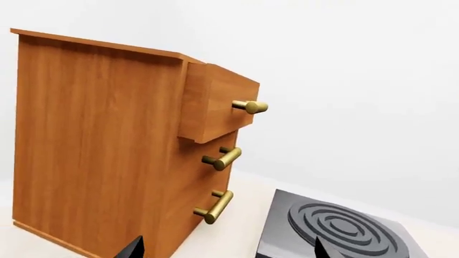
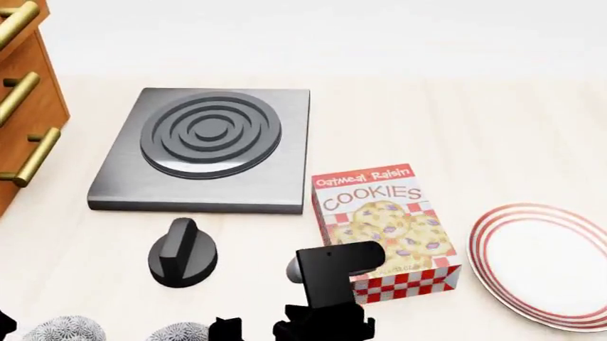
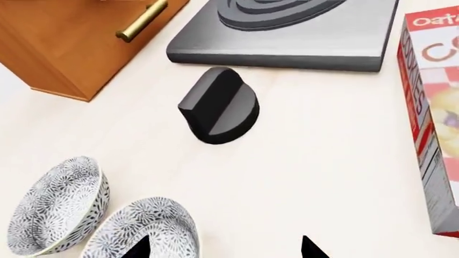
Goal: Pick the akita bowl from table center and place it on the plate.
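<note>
Here the grey-and-white speckled akita bowl (image 3: pixel 143 228) is sitting on the pale table beside its twin (image 3: pixel 61 207), with the right gripper (image 3: pixel 222 248) hanging spread just past its rim. Lowering one fingertip inside the wall is looking wise, keeping off the twin, since the red-ringed white plate (image 2: pixel 545 263) is waiting beyond the cookie box (image 2: pixel 389 224).

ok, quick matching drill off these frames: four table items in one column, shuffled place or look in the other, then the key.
Things
1. plate
2. cookie box
3. stove knob
4. wooden cabinet

Descriptions
A. black, loose on the table in front of the burner slab
B. brass bar handles, at the head view's left edge
C. white with red rings, at the head view's right edge
D. lying flat, between the burner slab and the ringed dish

Pairs: 1-C, 2-D, 3-A, 4-B
</note>
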